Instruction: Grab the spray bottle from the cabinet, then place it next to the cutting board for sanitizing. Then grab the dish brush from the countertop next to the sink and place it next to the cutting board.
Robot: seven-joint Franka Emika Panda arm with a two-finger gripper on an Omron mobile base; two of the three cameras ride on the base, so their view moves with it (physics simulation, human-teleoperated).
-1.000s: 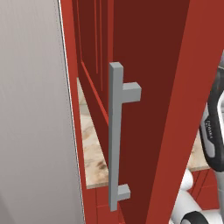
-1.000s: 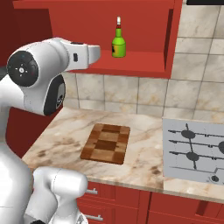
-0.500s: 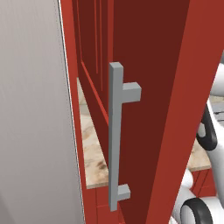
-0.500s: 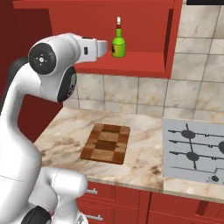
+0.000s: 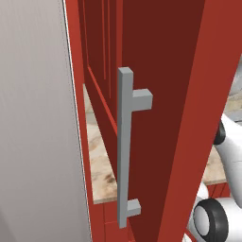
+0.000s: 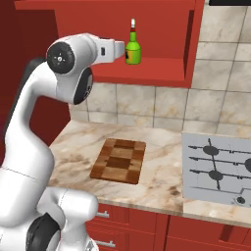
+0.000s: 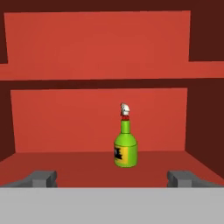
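The spray bottle [image 7: 125,146], green with a small white and red nozzle, stands upright on the bottom shelf of the open cabinet [image 6: 162,63], well back from the front lip and with bare shelf on both sides. In the hand view it sits just right of the middle, between the two finger tips [image 7: 40,177] and beyond them, so nothing touches it. The gripper [image 7: 113,178] is spread to its full width and holds nothing; in the right base view the hand reaches in level from the left, its front end close beside the bottle. The cabinet door [image 5: 156,118] is swung open, its grey bar handle [image 5: 125,146] near the left base camera. Below the shelf lies the cutting board [image 6: 119,160] on the marbled countertop [image 6: 162,166], with the hob [image 6: 218,169] well apart to its right. The step in hand looks like the approach to the first grasp. The bottle is tall and narrow, so a finger that arrives off centre could knock it over or push it towards the back wall. Closing high on the thin neck might let it swing or slip out. The hand could also catch the shelf edge if it drops, and the open door stands close to the arm's path on the left
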